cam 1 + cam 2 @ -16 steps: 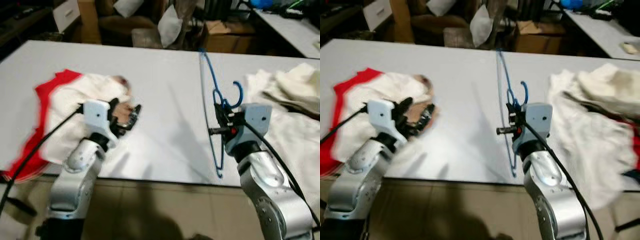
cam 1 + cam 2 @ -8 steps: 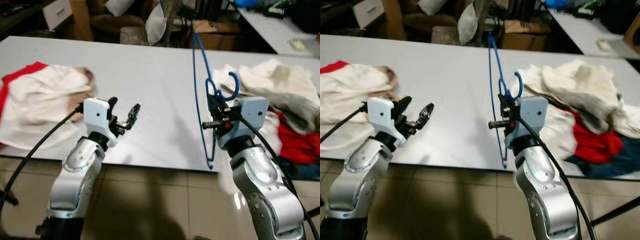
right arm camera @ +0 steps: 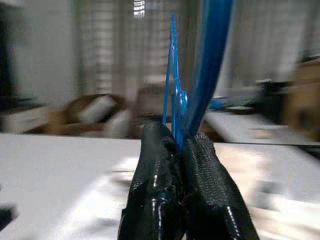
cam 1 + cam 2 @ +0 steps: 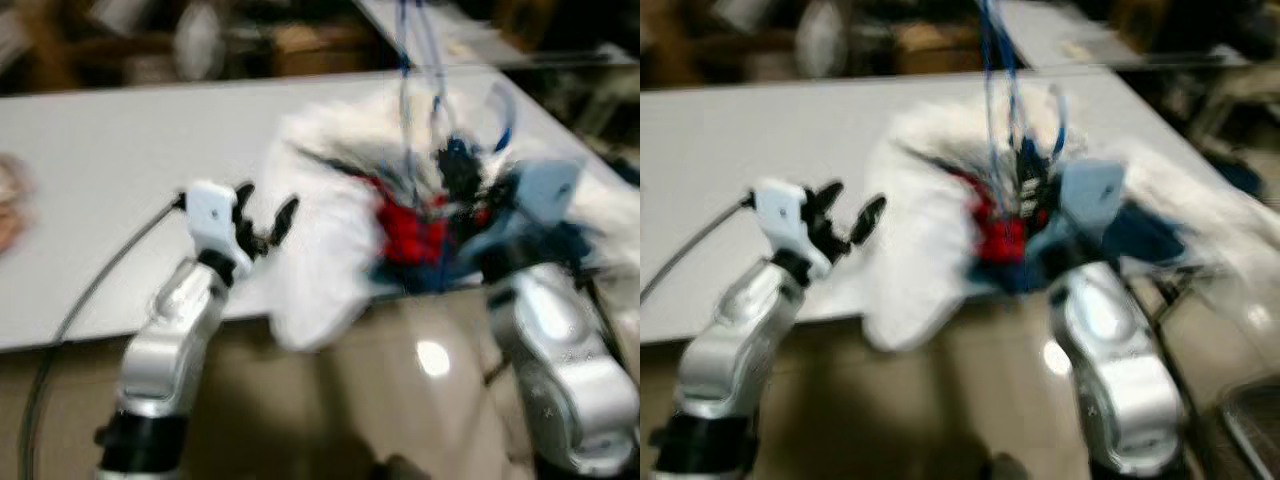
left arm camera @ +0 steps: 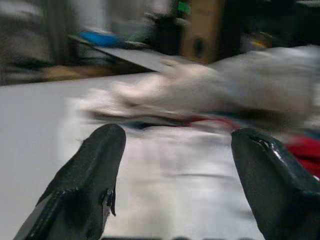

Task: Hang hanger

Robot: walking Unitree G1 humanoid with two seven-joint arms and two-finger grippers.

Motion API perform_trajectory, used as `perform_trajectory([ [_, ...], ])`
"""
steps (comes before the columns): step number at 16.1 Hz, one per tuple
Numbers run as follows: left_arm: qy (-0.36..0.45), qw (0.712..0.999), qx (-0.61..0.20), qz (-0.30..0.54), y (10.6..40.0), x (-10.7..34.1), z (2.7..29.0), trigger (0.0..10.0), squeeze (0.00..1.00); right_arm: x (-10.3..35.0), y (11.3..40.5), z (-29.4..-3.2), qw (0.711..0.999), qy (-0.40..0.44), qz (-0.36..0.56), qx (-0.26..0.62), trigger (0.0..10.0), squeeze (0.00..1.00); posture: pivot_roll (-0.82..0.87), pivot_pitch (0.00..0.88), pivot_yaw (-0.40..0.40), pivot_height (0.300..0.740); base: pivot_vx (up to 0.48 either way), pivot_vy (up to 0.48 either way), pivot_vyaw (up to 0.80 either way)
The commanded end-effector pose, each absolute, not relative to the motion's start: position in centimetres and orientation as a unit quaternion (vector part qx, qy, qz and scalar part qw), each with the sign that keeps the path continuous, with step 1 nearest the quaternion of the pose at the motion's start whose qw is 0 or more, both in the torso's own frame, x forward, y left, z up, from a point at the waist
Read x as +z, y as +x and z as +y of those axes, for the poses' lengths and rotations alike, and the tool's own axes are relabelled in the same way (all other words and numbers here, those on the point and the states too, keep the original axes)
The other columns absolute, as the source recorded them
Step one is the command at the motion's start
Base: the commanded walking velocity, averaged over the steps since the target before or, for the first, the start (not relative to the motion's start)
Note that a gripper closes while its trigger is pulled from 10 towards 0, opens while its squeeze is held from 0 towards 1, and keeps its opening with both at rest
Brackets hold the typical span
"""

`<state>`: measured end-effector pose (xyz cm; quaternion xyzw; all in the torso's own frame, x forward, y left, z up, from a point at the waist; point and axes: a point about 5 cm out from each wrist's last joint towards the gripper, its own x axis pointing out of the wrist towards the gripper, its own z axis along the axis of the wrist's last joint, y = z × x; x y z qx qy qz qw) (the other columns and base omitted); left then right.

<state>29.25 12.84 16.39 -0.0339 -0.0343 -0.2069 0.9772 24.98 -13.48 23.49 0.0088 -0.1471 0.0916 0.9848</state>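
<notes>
both eye views are heavily blurred. a pale grey tabletop (image 4: 120,150) runs across the upper left and centre of the frame, and a heap of clothes (image 4: 340,220) lies on it at centre right, mostly white cloth with a red patch (image 4: 410,235) and some dark blue showing low in the heap, part of the white cloth spilling over the near edge of the tabletop. a tan tiled floor (image 4: 330,400) fills the lower middle of the frame.

the right gripper (image 3: 177,145) is raised at the right of the eye views, in front of the clothes heap, and its two black fingers are pressed tightly together on the blue hanger (image 3: 207,65). in the right wrist view the thin blue wire rises straight up from between the fingertips, with a thicker blue band of the same hanger just beside it. in the left eye view the hanger (image 4: 410,70) stands roughly upright above the gripper, its blue lines smeared by blur and reaching to the top edge of the frame, the hook curving at the upper right.

the left gripper (image 4: 265,220) is held up at centre left, over the tabletop edge near the white cloth. its fingers (image 5: 85,175) are spread wide apart and hold nothing; the left wrist view looks between them across the tabletop toward the blurred clothes.
</notes>
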Motion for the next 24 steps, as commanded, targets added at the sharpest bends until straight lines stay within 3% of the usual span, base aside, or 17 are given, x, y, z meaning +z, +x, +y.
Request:
perform_trajectory([
  [1, -0.025, 0.98, -0.195, -0.038, 29.4, 16.6, 13.7, 10.0, 0.06, 24.1, 24.5, -14.0, 0.984, 0.022, -0.162, 0.067, 10.0, 0.0, -0.11, 0.042, 0.043, 0.74, 0.0, 0.48, -0.8],
  [3, 0.001, 0.981, -0.188, -0.04, 29.6, 16.5, 13.6, 10.0, 0.07, 21.7, 24.6, -15.8, 0.995, 0.019, -0.1, 0.005, 10.0, 0.0, -0.11, 0.042, 0.046, 0.74, 0.0, -0.24, -0.4],
  [7, 0.032, 0.98, -0.197, 0.001, 30.2, 15.1, 13.7, 10.0, 0.07, 17.6, 24.0, -17.6, 1.0, 0.027, -0.01, 0.011, 10.0, 0.0, -0.12, 0.041, 0.055, 0.74, 0.0, -0.12, 0.0],
  [8, 0.035, 0.982, -0.18, 0.034, 30.6, 14.2, 14.7, 10.0, 1.0, 16.6, 23.7, -17.0, 0.998, 0.002, 0.018, 0.057, 10.0, 0.0, -0.13, 0.042, 0.061, 0.74, 0.0, 0.0, 0.0],
  [10, 0.049, 0.992, -0.104, 0.059, 31.2, 13.2, 16.7, 10.0, 1.0, 15.3, 22.8, -16.4, 0.992, -0.011, 0.049, 0.114, 10.0, 0.0, -0.14, 0.045, 0.063, 0.74, 0.0, 0.0, 0.0],
  [12, 0.048, 0.994, -0.077, 0.067, 31.3, 12.7, 17.4, 10.0, 1.0, 14.4, 22.3, -16.2, 0.987, -0.021, 0.066, 0.144, 10.0, 0.0, -0.14, 0.047, 0.062, 0.74, 0.0, 0.0, 0.0],
  [13, 0.053, 0.993, -0.078, 0.071, 31.3, 12.5, 17.5, 10.0, 0.94, 14.2, 22.1, -16.2, 0.986, -0.027, 0.069, 0.152, 10.0, 0.0, -0.14, 0.049, 0.06, 0.74, 0.0, 0.0, 0.0],
  [14, 0.032, 0.989, -0.111, 0.087, 31.0, 12.0, 16.9, 10.0, 0.38, 14.0, 22.1, -16.1, 0.984, -0.031, 0.071, 0.161, 10.0, 0.0, -0.13, 0.052, 0.055, 0.74, 0.0, 0.0, 0.0],
  [15, 0.023, 0.988, -0.124, 0.092, 30.9, 11.8, 16.6, 8.9, 0.16, 14.0, 22.1, -16.1, 0.984, -0.032, 0.07, 0.163, 10.0, 0.0, -0.13, 0.052, 0.055, 0.74, 0.0, 0.0, 0.0],
  [16, 0.01, 0.985, -0.14, 0.097, 30.7, 11.5, 16.2, 1.0, 0.0, 14.2, 22.2, -16.0, 0.984, -0.034, 0.063, 0.165, 10.0, 0.0, -0.12, 0.056, 0.05, 0.74, 0.0, 0.0, 0.0],
  [17, -0.006, 0.985, -0.143, 0.101, 30.7, 11.2, 16.0, 0.0, 0.0, 14.4, 22.4, -15.9, 0.985, -0.031, 0.056, 0.163, 10.0, 0.0, -0.13, 0.058, 0.05, 0.74, 0.0, 0.0, 0.0],
  [24, 0.021, 0.98, -0.161, 0.113, 31.1, 10.3, 15.9, 0.0, 0.0, 14.7, 22.6, -15.7, 0.988, -0.036, 0.031, 0.148, 10.0, 0.0, -0.13, 0.048, 0.068, 0.74, 0.0, 0.0, 0.0],
])
